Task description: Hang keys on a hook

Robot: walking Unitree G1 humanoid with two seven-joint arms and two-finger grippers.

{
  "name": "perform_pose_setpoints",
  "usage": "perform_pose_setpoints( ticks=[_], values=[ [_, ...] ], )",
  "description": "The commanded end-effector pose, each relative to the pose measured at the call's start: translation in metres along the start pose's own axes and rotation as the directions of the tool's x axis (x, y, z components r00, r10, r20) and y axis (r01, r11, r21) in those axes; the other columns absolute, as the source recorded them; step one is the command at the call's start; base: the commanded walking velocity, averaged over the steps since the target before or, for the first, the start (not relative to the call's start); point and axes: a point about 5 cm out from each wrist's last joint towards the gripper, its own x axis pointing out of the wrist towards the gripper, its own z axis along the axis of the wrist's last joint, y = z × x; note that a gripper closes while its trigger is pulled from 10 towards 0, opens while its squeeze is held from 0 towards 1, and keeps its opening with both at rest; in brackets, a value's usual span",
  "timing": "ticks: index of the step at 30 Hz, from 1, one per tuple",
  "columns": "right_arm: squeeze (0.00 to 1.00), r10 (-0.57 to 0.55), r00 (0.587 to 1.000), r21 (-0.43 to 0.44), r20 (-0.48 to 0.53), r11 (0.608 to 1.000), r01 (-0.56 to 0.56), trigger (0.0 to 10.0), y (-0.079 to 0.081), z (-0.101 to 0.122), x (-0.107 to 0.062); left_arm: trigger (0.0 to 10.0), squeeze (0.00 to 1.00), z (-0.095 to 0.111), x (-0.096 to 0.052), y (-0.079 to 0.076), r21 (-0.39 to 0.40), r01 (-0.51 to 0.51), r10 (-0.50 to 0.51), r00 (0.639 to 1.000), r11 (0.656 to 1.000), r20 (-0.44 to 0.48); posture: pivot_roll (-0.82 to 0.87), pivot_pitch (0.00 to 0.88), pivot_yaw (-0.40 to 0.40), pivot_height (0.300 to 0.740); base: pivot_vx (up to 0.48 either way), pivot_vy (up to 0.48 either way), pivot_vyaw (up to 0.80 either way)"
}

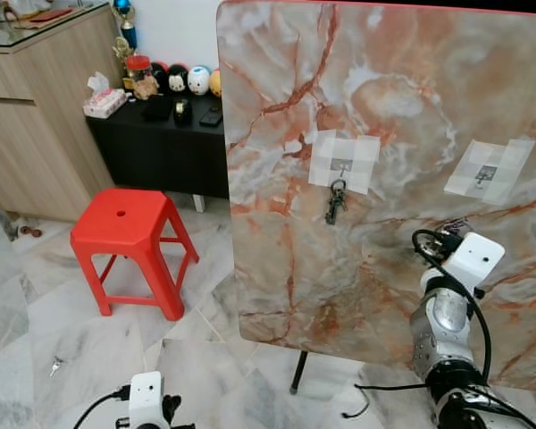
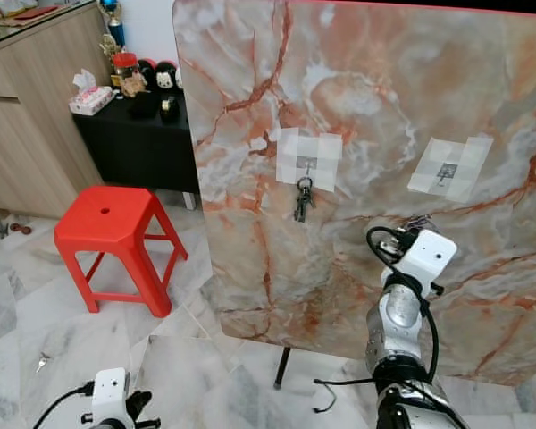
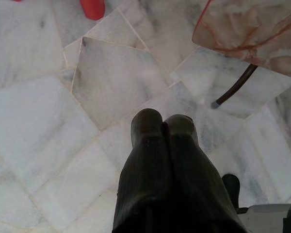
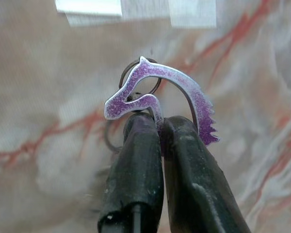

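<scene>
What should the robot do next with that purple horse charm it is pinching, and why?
Probably raise the right gripper toward the free hook above it: it pinches the purple horse keyring below that hook, while the other hook already carries keys.

Open board face lies around the right hook (image 1: 487,174) on the upright marble board (image 1: 402,107), nothing hanging from it. A key bunch (image 1: 336,201) occupies the left hook (image 1: 341,166). A red stool (image 1: 129,237) stands on the floor beside the board.
</scene>
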Motion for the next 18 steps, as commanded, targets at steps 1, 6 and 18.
perform_pose_setpoints(
  ticks=[1, 6, 18],
  values=[
    [0.0, 0.006, 0.997, -0.005, 0.081, 1.0, -0.006, 10.0, 0.002, 0.018, 0.008, 10.0, 0.0, -0.005, -0.001, -0.001, 0.022, 0.005, -0.005, 1.0, 1.0, -0.024, 0.11, 0.033, -0.028, 0.74, 0.0, 0.0, 0.0],
    [0.0, 0.033, 0.994, -0.019, 0.108, 0.999, -0.031, 10.0, 0.006, 0.025, 0.011, 10.0, 0.0, -0.004, -0.001, -0.002, 0.024, 0.008, -0.008, 1.0, 1.0, -0.02, 0.11, 0.027, -0.029, 0.74, 0.0, 0.0, 0.0],
    [0.0, 0.058, 0.99, -0.001, 0.126, 0.998, -0.058, 10.0, 0.012, 0.042, 0.023, 10.0, 0.0, -0.002, 0.0, -0.005, 0.024, 0.012, -0.011, 1.0, 1.0, -0.009, 0.11, 0.025, -0.032, 0.74, 0.0, 0.0, 0.0]
  ],
)
